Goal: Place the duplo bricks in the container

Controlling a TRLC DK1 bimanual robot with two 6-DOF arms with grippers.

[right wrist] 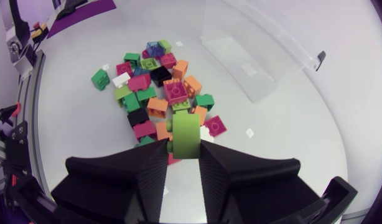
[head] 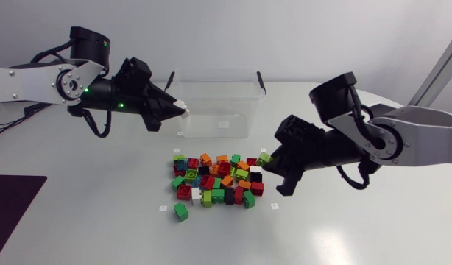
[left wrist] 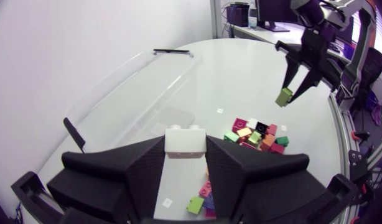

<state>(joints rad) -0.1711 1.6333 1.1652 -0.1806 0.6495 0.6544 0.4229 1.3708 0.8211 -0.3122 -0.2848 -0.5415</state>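
Left hand (head: pixel 180 112) clenched on white brick (head: pixel 184 110), both fingers pressing its sides; the brick sits right at the 9 o'clock wall of the clear container (head: pixel 211 121). In the left wrist view, white brick (left wrist: pixel 185 142) pokes out between the fingers, container (left wrist: pixel 135 93) just ahead.

Right hand (head: pixel 270 160) grasping green brick (head: pixel 264 157), lifted off the counter (head: pixel 344 228) at the 3 o'clock edge of the brick pile (head: pixel 215 180). In the right wrist view, green brick (right wrist: pixel 186 134) is pinched from both sides with the pile (right wrist: pixel 157 87) beyond it.

The pile lies at the container's 6 o'clock, apart from it. Lone green brick (head: pixel 181 212) sits at the pile's 7 o'clock, just off it.
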